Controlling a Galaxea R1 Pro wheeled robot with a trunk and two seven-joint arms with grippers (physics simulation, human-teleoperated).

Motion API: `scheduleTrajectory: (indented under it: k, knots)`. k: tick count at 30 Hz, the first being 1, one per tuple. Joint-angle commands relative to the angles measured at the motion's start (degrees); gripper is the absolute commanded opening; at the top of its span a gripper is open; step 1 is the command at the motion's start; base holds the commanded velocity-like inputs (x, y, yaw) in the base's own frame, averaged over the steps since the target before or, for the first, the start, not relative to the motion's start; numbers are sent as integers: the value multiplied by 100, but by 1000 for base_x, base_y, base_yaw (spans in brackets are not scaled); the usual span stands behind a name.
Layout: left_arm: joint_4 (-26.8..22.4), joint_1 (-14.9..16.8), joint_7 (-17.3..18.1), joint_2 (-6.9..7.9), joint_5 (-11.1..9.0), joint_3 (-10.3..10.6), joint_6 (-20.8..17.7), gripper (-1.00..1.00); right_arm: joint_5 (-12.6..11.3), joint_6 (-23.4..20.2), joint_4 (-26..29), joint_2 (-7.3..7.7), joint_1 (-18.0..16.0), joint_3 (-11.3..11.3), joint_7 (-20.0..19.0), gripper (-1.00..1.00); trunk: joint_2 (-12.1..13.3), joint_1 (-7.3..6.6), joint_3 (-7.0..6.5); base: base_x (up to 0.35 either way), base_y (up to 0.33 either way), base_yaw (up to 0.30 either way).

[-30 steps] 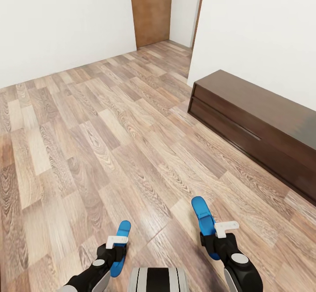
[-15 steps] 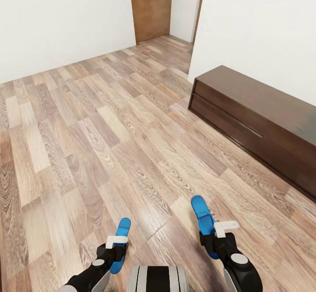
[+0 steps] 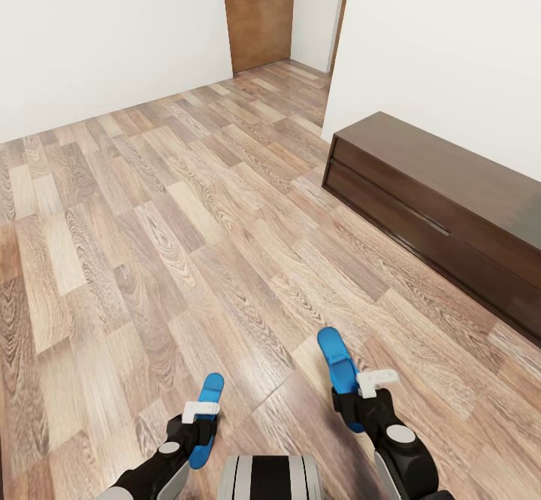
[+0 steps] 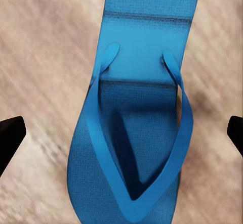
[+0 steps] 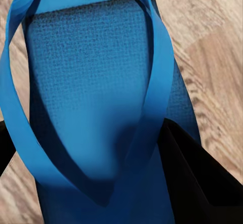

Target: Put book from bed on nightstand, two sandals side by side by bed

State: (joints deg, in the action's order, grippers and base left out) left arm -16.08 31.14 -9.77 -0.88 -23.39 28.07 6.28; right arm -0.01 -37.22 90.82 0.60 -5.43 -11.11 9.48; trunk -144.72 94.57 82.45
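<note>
I carry one bright blue sandal in each hand, low over the wood-plank floor. My left gripper point(image 3: 198, 426) is shut on the left sandal point(image 3: 208, 398), whose straps and sole point(image 4: 136, 107) run between the dark fingertips point(image 4: 10, 135). My right gripper point(image 3: 362, 408) is shut on the right sandal point(image 3: 334, 365). Close up, that sandal point(image 5: 96, 82) lies against a black finger point(image 5: 202, 178). The book, the bed and the nightstand are out of view.
A long low dark-wood cabinet point(image 3: 451, 207) stands along the white wall on the right. A brown door point(image 3: 259, 11) closes a passage at the far end. Open plank floor point(image 3: 165, 222) stretches ahead and to the left.
My right gripper has moved slightly left and forward with its sandal. The camera shifted a little earlier on. The left gripper and its sandal kept their place.
</note>
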Motion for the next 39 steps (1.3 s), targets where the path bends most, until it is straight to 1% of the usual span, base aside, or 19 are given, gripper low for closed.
scheduleTrajectory:
  k: [1,7,14,22,28,39]
  knots:
    - [1,4,-34,1,-44,49,23,100,-17,-34,6,5,-25,-22,45,-100,-1,-1,3,0,0,0]
    - [-8,6,-34,0,-43,49,23,100,-13,-54,6,8,-223,-45,37,-100,-1,-1,3,0,0,0]
    - [-9,5,-34,0,-43,49,23,100,-13,-84,6,10,-325,-48,36,-100,-11,17,158,0,0,0]
    - [-17,6,-34,5,-43,49,23,100,-14,-120,6,19,-459,-46,6,-100,-11,17,158,0,0,0]
    - [-21,15,-34,6,-42,49,23,100,-9,-203,6,49,-543,-24,-253,-100,-11,17,158,0,0,0]
    - [-22,139,-34,8,-42,49,22,100,-10,-224,6,77,-559,-6,-346,-100,-11,17,158,0,0,0]
